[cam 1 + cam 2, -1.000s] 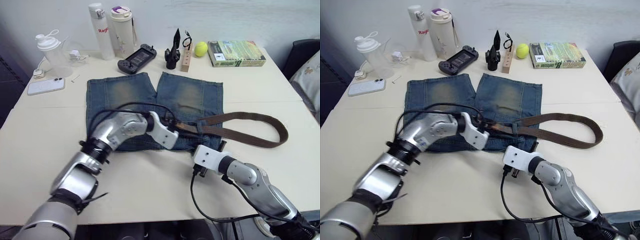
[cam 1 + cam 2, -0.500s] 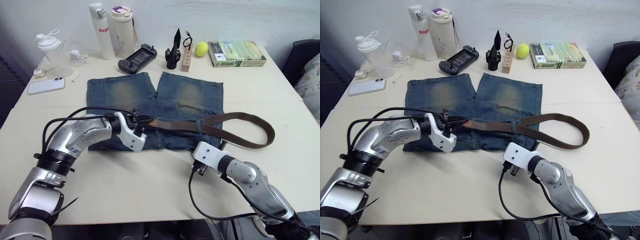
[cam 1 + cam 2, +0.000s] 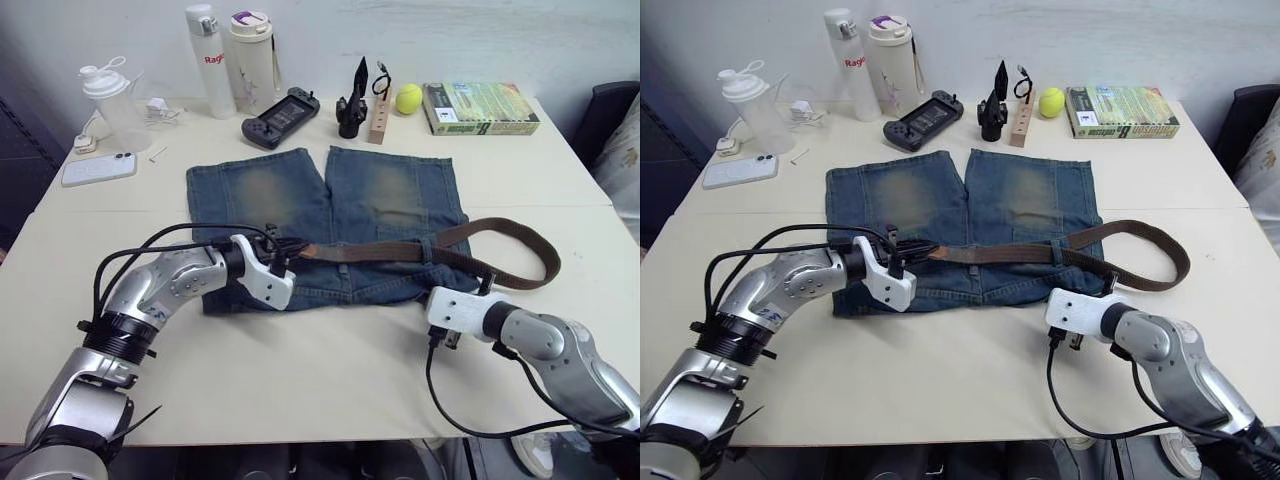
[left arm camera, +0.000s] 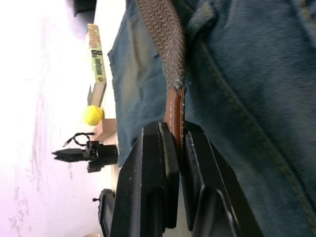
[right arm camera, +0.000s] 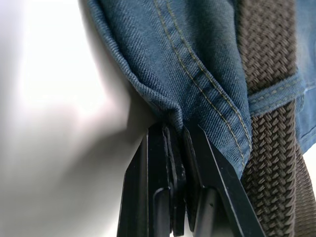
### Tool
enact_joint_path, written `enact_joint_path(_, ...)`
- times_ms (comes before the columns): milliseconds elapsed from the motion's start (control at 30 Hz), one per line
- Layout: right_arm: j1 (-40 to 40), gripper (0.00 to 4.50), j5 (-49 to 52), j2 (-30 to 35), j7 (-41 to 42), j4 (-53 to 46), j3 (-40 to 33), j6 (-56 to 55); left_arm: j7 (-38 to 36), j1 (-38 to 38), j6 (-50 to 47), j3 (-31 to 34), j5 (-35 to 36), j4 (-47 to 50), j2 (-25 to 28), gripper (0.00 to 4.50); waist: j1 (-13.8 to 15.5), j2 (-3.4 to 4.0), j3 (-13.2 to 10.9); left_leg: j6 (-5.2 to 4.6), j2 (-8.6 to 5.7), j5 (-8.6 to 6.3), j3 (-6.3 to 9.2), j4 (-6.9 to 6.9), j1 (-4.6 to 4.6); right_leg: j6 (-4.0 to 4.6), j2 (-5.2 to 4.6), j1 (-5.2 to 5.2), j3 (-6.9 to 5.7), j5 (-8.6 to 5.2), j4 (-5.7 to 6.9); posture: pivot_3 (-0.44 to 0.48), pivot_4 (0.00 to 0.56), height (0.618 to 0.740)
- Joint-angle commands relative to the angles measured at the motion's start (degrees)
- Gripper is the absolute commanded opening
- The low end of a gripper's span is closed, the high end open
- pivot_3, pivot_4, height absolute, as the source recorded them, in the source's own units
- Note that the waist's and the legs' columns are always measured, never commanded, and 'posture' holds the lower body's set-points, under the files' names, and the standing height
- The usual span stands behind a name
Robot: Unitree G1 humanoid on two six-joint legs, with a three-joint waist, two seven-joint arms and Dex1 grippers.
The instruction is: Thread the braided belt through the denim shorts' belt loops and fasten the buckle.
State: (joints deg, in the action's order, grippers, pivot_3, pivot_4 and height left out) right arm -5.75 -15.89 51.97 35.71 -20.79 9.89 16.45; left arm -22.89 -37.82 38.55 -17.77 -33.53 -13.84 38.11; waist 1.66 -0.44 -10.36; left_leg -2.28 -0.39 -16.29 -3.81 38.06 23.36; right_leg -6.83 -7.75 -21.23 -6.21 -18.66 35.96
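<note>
Cream table [image 3: 300, 380] against white wall; left jaws pinching braided belt [image 3: 420, 250]; right jaws pinching denim shorts [image 3: 390, 200].

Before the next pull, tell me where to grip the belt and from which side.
Grip the braided belt at its smooth leather tip, coming from the robot's left, as the left gripper does now. The tip is flat, stiff and clear of the denim shorts.

**Belt partway across waistband**

Denim shorts [image 3: 330, 215] flat, waistband nearest. Braided belt [image 3: 400, 250] lies across it, passing under a belt loop [image 3: 429, 247]; smooth leather tip between left jaws, waistband corner pinched in right jaws, slack looping beyond.
</note>
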Motion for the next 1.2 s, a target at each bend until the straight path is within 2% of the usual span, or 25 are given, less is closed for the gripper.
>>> enact_joint_path(33,-1.54,0.03,-2.08,1.78,-0.64,2.28,-4.11,-0.09,0.72,-0.24,-1.59,1.39,1.27,2.69,-1.3,0.0,0.01,0.0,0.0,0.0,0.0,0.0,0.0,0.0,0.0,0.0,0.0,0.0,0.0,0.0,0.0,0.0,0.15,0.723)
enact_joint_path(267,-2.05,0.03,-1.35,0.8,0.13,2.21,-4.82,-0.3,-0.1,-0.21,-3.26,0.77,1.29,4.38,-3.43,0.0,-0.06,0.0,0.0,0.01,0.01,0.01,0.0,0.01,0.0,0.0,0.03,0.0,0.0,0.0,0.0,0.0,0.15,0.723)
enact_joint_path(467,-1.27,0.03,5.48,-4.91,1.18,-4.0,-9.91,9.68,0.1,0.04,-3.7,0.61,1.11,4.56,-3.97,0.0,-0.06,0.0,0.0,0.03,0.02,0.02,0.02,0.01,-0.01,0.0,0.05,0.02,-0.01,0.0,0.0,0.0,0.15,0.723)
enact_joint_path(533,-0.93,0.82,7.61,-5.41,2.63,-6.0,-11.98,13.13,0.2,0.09,-3.86,0.55,1.03,4.67,-4.22,0.0,0.0,0.0,0.0,0.03,0.02,0.02,0.02,0.01,0.0,0.0,0.04,0.01,0.0,0.0,0.01,0.0,0.15,0.723)
enact_joint_path(567,-0.97,1.05,9.98,-6.09,3.64,-7.26,-13.44,16.12,0.28,0.12,-3.91,0.56,1.0,4.7,-4.34,0.0,0.0,0.0,0.0,0.03,0.02,0.02,0.03,0.01,0.0,0.0,0.04,0.01,-0.01,0.0,0.0,0.0,0.15,0.723)
enact_joint_path(633,-1.89,1.98,15.63,-7.92,5.4,-10.09,-16.65,23.46,0.47,0.17,-4.02,0.58,0.91,4.77,-4.54,0.0,-0.06,0.0,0.0,0.03,0.02,0.02,0.03,0.02,0.0,0.0,0.04,0.02,0.0,0.0,0.0,0.0,0.15,0.723)
enact_joint_path(667,-3.47,2.59,18.5,-9.0,5.76,-11.59,-18.68,28.17,0.57,0.2,-4.07,0.62,0.85,4.8,-4.59,0.0,-0.1,0.0,0.0,0.03,0.03,0.02,0.05,0.01,-0.01,0.0,0.05,0.02,0.0,0.0,0.0,0.0,0.15,0.723)
enact_joint_path(767,-7.12,4.04,24.87,-8.9,7.74,-14.16,-22.88,37.47,0.87,0.3,-4.18,0.69,0.62,4.87,-4.75,0.0,-0.19,0.01,0.0,0.03,0.04,0.02,0.04,0.01,-0.01,0.0,0.05,0.01,0.02,0.0,0.02,0.0,0.15,0.723)
enact_joint_path(800,-10.32,4.47,29.13,-11.22,7.89,-15.03,-25.58,44.39,1.58,0.43,-4.06,0.93,0.46,4.93,-4.91,0.0,-0.2,0.01,0.0,0.03,0.05,0.02,0.04,0.0,0.0,0.0,0.05,-0.01,0.02,0.0,0.02,0.0,0.15,0.723)
enact_joint_path(867,-19.37,4.47,37.45,-21.77,8.52,-16.11,-32.87,64.97,3.85,0.55,-3.5,1.74,-0.12,5.43,-5.14,0.0,-0.41,0.01,0.0,0.03,0.07,0.01,0.07,-0.01,-0.01,0.0,0.06,-0.01,0.02,0.0,0.0,0.0,0.15,0.723)
enact_joint_path(933,-23.91,4.47,44.82,-30.78,6.71,-15.16,-38.41,75.07,6.0,0.46,-3.21,2.29,-1.1,5.86,-5.16,0.0,-0.49,0.01,0.01,0.05,0.13,0.01,0.07,-0.01,-0.02,0.02,0.11,-0.02,0.04,0.01,0.05,0.0,0.15,0.723)
enact_joint_path(1033,-25.87,4.47,57.1,-41.5,-2.25,-11.98,-45.13,76.05,8.51,0.48,-2.69,2.71,-2.28,6.1,-5.07,0.0,-0.24,0.02,0.01,0.09,0.1,0.02,0.12,-0.09,0.04,0.03,0.09,-0.22,0.03,0.01,0.27,0.0,0.15,0.723)
enact_joint_path(1133,-25.6,4.47,70.25,-54.41,-18.32,-6.92,-52.29,76.05,10.91,0.94,-2.43,3.43,-3.34,6.95,-5.1,0.0,-0.23,0.02,0.01,0.07,-0.03,0.01,0.15,-0.09,0.06,0.03,-0.02,-0.3,0.03,0.01,0.53,0.0,0.15,0.723)
enact_joint_path(1200,-27.14,4.47,74.92,-61.81,-29.42,-5.2,-57.12,76.05,11.2,1.19,-2.48,3.51,-3.42,7.4,-4.99,0.0,-0.41,0.04,0.02,0.05,-0.09,0.0,0.09,-0.09,0.06,0.03,-0.08,-0.31,0.06,0.01,0.52,0.0,0.15,0.723)
